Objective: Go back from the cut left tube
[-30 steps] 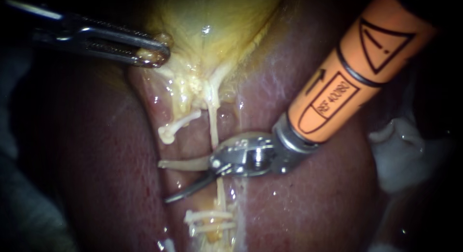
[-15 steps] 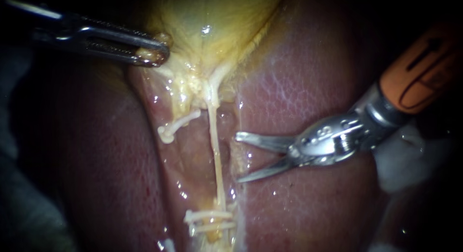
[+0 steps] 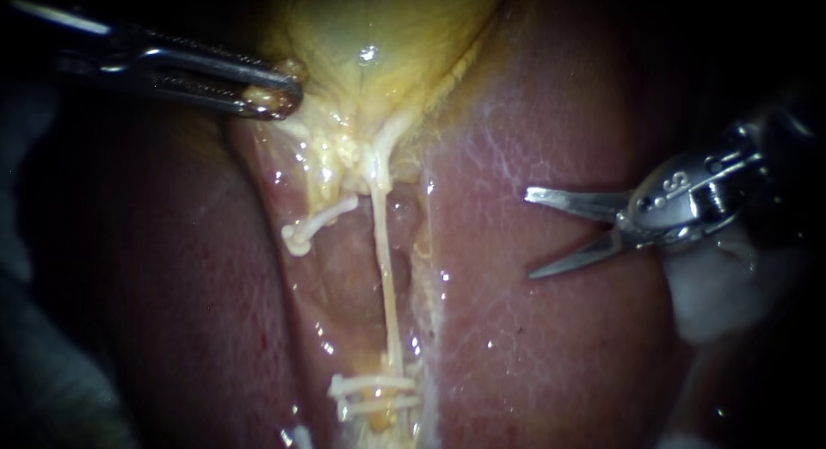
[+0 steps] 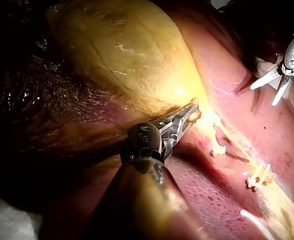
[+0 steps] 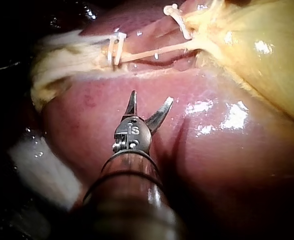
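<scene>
Rt instrument [image 3: 529,234] back from tube [image 3: 385,268], over liver [image 3: 551,346].

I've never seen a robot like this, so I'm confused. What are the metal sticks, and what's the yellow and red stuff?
The sticks are a robot's two tools. One picture comes from a camera close to the tissue; the other two come from cameras on each arm. The red part is a pig's liver, the yellow bag its gallbladder. The left instrument pinches the gallbladder's edge in its jaws. The right instrument has open blades, holding nothing, above the liver. Between them lie a cut left tube and a long thin tube with white clips.
</scene>
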Robot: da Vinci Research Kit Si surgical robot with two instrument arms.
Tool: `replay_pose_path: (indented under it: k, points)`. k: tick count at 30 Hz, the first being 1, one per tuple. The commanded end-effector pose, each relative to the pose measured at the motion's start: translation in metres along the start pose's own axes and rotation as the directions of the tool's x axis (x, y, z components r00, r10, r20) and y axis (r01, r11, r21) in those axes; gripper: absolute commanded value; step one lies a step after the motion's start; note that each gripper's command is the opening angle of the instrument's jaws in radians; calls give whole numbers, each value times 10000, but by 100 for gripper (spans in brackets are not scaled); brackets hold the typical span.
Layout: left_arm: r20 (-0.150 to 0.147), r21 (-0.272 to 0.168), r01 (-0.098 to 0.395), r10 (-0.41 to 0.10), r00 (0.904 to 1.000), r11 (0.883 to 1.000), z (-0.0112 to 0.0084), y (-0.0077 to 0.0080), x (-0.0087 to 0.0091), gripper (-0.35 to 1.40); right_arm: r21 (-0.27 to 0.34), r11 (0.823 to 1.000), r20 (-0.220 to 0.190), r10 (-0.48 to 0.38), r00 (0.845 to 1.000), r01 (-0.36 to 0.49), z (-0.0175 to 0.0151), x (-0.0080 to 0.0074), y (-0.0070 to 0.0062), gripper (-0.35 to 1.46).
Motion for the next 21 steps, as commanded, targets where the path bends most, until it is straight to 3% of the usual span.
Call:
replay_pose_path:
  k: [1,7,12,21]
  points:
    - [-23,75,-14,15,10000,10000,4,-1,-2,-35,298,9995,-150,58,9999,-53,1,-1,-1,145]
    - [11,-86,-91,91,10000,9999,34,-9,-13,-35,499,9987,-249,50,9997,-38,0,0,-2,145]
    - [208,-170,-162,165,9996,9997,60,-13,-22,-35,585,9983,-292,48,9996,-31,0,0,-3,145]
    - [256,-205,-191,196,9995,9996,64,-13,-25,-35,784,9969,-384,106,9992,-75,-1,2,-5,145]
